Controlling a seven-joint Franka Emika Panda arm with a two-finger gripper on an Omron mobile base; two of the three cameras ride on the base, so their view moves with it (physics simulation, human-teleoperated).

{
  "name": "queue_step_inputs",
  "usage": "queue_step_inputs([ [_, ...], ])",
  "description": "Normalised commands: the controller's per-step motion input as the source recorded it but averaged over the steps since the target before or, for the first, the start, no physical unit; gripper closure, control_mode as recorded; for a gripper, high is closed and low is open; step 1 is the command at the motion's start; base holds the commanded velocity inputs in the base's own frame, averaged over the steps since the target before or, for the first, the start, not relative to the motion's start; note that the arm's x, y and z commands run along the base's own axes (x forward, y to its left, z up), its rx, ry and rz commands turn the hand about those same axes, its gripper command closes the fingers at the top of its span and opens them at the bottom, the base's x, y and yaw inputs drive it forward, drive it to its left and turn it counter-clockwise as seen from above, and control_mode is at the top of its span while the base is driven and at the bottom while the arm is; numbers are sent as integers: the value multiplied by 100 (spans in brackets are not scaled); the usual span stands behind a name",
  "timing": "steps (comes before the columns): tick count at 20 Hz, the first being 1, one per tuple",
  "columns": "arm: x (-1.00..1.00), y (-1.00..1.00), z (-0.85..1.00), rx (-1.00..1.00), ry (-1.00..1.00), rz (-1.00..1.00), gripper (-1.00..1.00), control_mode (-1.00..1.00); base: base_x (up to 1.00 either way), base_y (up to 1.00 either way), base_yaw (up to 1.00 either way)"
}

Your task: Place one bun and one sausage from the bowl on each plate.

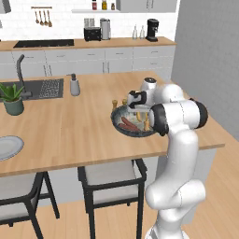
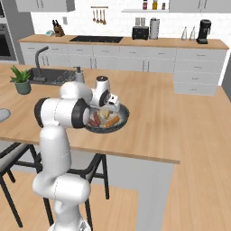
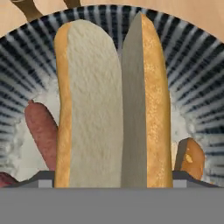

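Observation:
The dark bowl (image 1: 114,120) (image 2: 124,118) sits near the island counter's front edge, and its striped wall (image 3: 192,52) rings the hand view. A split bun (image 3: 96,100) lies lengthwise in it. My gripper (image 3: 113,177) (image 1: 139,114) (image 2: 106,110) reaches down into the bowl, with a fingertip pressed against each side of the bun. A reddish sausage (image 3: 41,131) (image 1: 127,124) lies left of the bun, and an orange-brown piece (image 3: 190,157) lies right of it. The pale grey-white plate (image 1: 7,147) (image 2: 1,115) rests far to the left on the counter.
Two small brown shakers (image 1: 114,103) stand just behind the bowl. A potted plant (image 1: 13,100), a sink (image 1: 39,88) and a soap dispenser (image 1: 74,85) are at the counter's back left. Stools (image 1: 112,179) stand under the front edge.

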Motion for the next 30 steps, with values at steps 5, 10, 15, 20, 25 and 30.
queue_step_inputs([
  [5, -100, 5, 76, 0, 0, 0, 100, -100, 0, 0, 0],
  [10, -100, 0, 77, 0, 11, 0, 100, -100, 0, 0, 0],
  [15, -100, 4, 63, 0, 19, 0, 100, -100, 0, 0, 0],
  [20, -100, 5, 55, 0, 21, 0, 100, -100, 0, 0, 0],
  [25, -81, 5, 55, 0, 13, 0, 100, -100, 0, 0, 0],
  [30, -48, 0, 35, 0, 6, 0, 100, -100, 0, 0, 0],
])
